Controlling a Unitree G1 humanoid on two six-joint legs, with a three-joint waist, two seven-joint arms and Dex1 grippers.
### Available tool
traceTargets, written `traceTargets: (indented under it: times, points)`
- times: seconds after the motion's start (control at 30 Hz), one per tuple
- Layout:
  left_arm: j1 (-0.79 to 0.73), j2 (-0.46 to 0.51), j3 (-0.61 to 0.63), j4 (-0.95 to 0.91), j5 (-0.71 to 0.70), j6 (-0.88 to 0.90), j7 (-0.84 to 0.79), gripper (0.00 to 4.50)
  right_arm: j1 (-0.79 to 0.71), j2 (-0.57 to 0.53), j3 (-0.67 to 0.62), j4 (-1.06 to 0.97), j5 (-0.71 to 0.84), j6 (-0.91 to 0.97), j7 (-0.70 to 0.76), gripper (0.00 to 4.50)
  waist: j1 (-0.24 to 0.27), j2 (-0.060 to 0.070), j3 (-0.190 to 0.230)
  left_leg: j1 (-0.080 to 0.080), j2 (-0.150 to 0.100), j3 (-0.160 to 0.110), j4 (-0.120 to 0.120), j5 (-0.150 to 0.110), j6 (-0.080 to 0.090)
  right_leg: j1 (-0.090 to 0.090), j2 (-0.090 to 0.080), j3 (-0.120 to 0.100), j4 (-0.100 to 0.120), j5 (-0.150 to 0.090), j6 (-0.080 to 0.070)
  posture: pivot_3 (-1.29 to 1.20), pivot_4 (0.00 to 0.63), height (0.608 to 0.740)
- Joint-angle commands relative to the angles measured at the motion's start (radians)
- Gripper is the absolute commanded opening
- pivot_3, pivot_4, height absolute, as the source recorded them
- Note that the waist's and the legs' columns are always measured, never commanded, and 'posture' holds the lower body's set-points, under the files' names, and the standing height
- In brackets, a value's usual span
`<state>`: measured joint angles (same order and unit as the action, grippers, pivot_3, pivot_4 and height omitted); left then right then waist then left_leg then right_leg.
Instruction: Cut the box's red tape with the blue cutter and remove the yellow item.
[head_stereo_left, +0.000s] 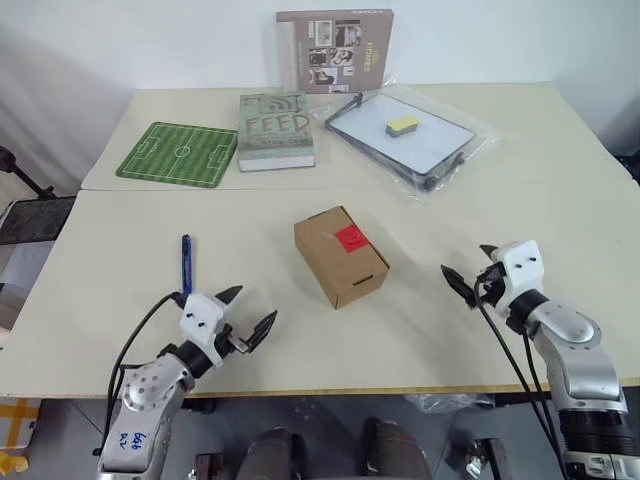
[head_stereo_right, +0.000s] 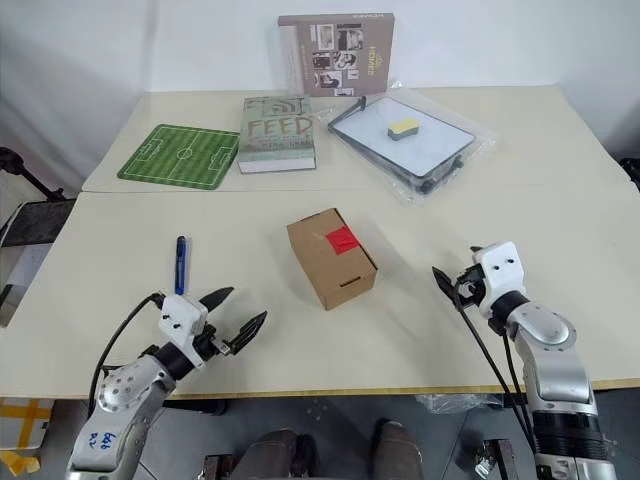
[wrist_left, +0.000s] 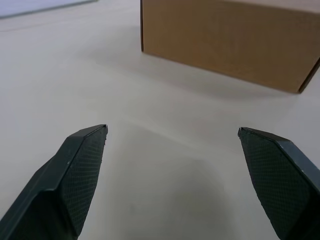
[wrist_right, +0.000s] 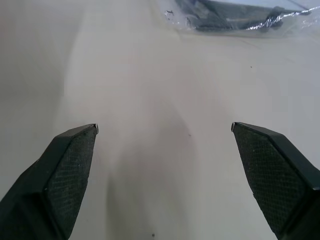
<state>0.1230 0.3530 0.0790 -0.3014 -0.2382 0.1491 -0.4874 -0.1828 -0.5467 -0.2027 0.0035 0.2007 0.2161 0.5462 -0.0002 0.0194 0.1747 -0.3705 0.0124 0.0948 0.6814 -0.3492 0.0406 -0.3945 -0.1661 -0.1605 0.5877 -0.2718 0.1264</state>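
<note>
Both tools, left tool (head_stereo_left: 250, 311) and right tool (head_stereo_left: 468, 274), hover spread and empty; blue cutter (head_stereo_left: 186, 263) at eleven o'clock of left awaits pickup before slitting red tape (head_stereo_left: 350, 238) on box (head_stereo_left: 340, 262).

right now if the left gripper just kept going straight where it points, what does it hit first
Most likely the box. The left gripper, jaws open, points across bare table toward the carton's plain brown side, with nothing between. Its height against the box is hard to judge, so it may strike low.
</note>
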Motion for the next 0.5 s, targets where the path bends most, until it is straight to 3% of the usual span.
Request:
traceTargets:
  times: [0.03, 0.33, 0.43, 0.5]
  points:
    - [-0.005, -0.004, -0.001, -0.005, -0.014, -0.023, -0.011, 4.44, 0.005, -0.008, -0.022, -0.045, 0.011, 0.007, -0.012, 4.5, 0.0, 0.0, 0.0, 0.0, 0.0, 0.0, 0.0, 0.0, 0.0, 0.0, 0.0, 0.0, 0.0, 0.0, 0.0, 0.0, 0.15, 0.74]
    - [-0.051, -0.011, -0.011, -0.018, 0.027, 0.101, 0.066, 4.44, 0.01, -0.008, -0.034, -0.1, 0.033, 0.1, -0.044, 4.5, 0.001, 0.0, 0.0, 0.0, 0.0, 0.0, 0.0, 0.0, 0.0, 0.0, 0.0, 0.0, 0.0, 0.0, 0.0, 0.0, 0.15, 0.74]
    - [-0.096, -0.019, -0.003, -0.001, -0.021, 0.11, 0.037, 4.44, 0.016, -0.014, -0.036, -0.156, 0.063, 0.191, -0.045, 4.5, 0.002, 0.0, 0.0, 0.0, 0.0, 0.0, 0.0, 0.0, 0.0, 0.0, 0.0, 0.0, 0.0, 0.0, 0.0, 0.0, 0.15, 0.74]
    - [-0.143, -0.029, 0.008, 0.027, -0.029, 0.148, 0.058, 3.86, 0.024, -0.019, -0.035, -0.197, 0.097, 0.259, -0.026, 3.91, 0.007, 0.0, 0.0, 0.0, 0.0, 0.0, 0.0, 0.0, 0.0, 0.0, 0.0, 0.0, 0.001, 0.0, 0.0, 0.0, 0.15, 0.74]
